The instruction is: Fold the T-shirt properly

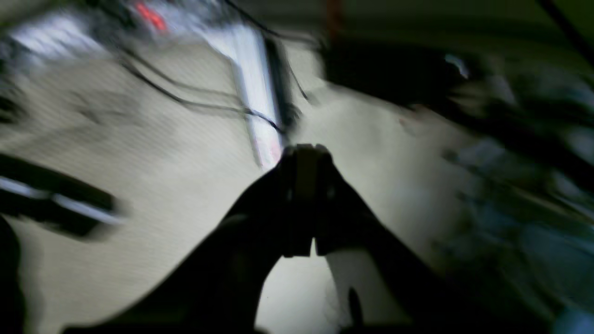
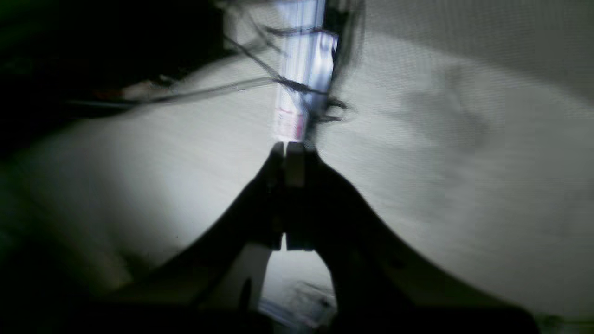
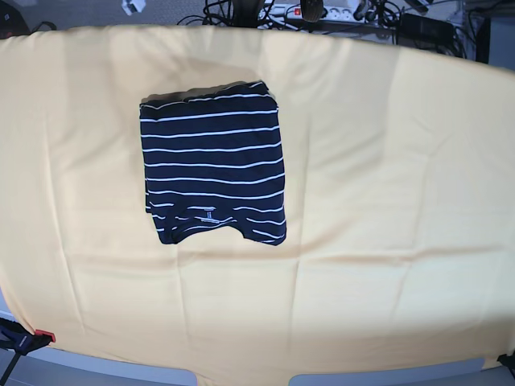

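Observation:
The T-shirt [image 3: 213,162], dark navy with thin white stripes, lies folded into a compact rectangle on the yellow-orange cloth [image 3: 378,185], left of centre in the base view. Neither arm shows in the base view. The left wrist view is blurred; there my left gripper [image 1: 304,150] is shut with nothing between its fingers, above a pale surface. My right gripper [image 2: 288,147] shows in the right wrist view, also shut and empty. The T-shirt shows in neither wrist view.
The yellow-orange cloth covers most of the table. Cables and power strips [image 3: 306,12] lie on the floor beyond the far edge. A clamp with a red tip [image 3: 32,338] grips the near left corner. Blurred cables [image 1: 195,99] cross the left wrist view.

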`<state>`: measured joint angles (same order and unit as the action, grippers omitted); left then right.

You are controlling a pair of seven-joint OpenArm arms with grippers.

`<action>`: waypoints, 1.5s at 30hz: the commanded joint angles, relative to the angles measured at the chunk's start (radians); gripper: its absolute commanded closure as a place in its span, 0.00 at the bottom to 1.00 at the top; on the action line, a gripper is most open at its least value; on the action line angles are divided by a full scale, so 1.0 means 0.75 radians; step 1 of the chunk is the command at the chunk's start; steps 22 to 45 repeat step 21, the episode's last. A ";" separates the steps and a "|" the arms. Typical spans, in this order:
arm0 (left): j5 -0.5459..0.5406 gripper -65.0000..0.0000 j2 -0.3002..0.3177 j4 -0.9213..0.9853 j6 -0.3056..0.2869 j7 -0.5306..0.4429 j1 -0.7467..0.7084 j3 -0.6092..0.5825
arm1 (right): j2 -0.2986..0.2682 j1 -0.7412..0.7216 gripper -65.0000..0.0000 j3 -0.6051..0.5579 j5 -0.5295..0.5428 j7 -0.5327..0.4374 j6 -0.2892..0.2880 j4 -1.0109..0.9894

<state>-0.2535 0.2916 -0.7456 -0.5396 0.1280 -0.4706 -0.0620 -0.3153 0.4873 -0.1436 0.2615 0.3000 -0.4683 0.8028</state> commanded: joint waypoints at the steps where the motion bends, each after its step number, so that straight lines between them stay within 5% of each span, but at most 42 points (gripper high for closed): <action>1: 0.043 1.00 -0.009 0.026 0.073 -0.058 0.017 -0.032 | -0.012 -0.016 1.00 -0.034 -0.040 -0.014 0.047 -0.018; 5: 0.086 1.00 -0.095 0.138 0.450 -0.216 0.101 -0.151 | 0.022 -0.105 1.00 -0.168 -0.124 -0.056 0.235 -0.087; 11: 0.051 1.00 -0.272 0.213 0.604 -0.239 0.113 -0.183 | 0.112 -0.122 1.00 -0.282 -0.152 -0.092 0.302 -0.100; 19: 0.051 1.00 -0.390 0.243 0.578 -0.240 0.110 -0.183 | 0.140 -0.122 1.00 -0.309 -0.097 -0.097 0.213 -0.099; 45: 0.051 1.00 -0.394 0.239 0.559 -0.240 0.110 -0.183 | 0.143 -0.122 1.00 -0.309 -0.074 -0.097 0.203 -0.099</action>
